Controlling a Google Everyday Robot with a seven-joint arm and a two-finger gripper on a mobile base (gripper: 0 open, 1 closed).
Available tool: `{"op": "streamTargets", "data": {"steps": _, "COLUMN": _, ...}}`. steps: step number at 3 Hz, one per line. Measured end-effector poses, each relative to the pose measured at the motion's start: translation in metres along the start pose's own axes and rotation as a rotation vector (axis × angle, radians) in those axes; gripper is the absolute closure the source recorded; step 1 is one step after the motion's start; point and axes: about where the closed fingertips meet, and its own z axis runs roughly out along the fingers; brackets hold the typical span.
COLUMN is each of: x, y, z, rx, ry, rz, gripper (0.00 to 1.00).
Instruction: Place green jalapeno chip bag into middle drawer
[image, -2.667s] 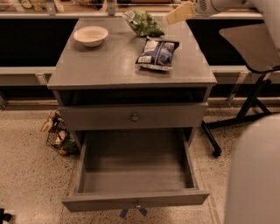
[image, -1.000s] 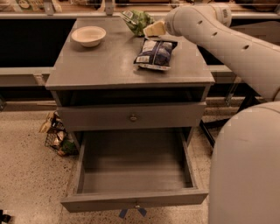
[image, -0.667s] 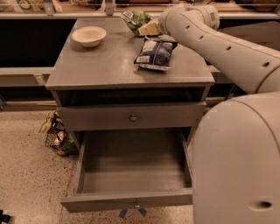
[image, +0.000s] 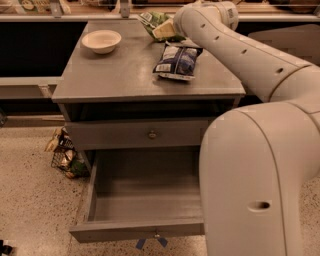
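Up at the bench's (image: 125, 75) twelve o'clock edge, my jaws sit at the green jalapeno chip bag (image: 151, 20), grip impossible to tell; likely light, crinkly, slippery, so pinch a sealed end.

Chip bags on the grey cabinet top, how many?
2: the green crinkled chip bag at the back, pale end effector at it; the dark blue-and-white chip bag just in front.

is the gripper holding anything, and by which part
Cannot tell: the gripper is at the green jalapeno chip bag, which lies at the table top's far edge.
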Motion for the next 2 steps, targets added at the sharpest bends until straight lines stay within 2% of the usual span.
{"op": "streamTargets", "data": {"steps": 2, "x": 0.012, "y": 0.016, "z": 0.051, "rx": -0.043, "ry": 0.009, "rz": -0.127, "gripper": 0.00}}
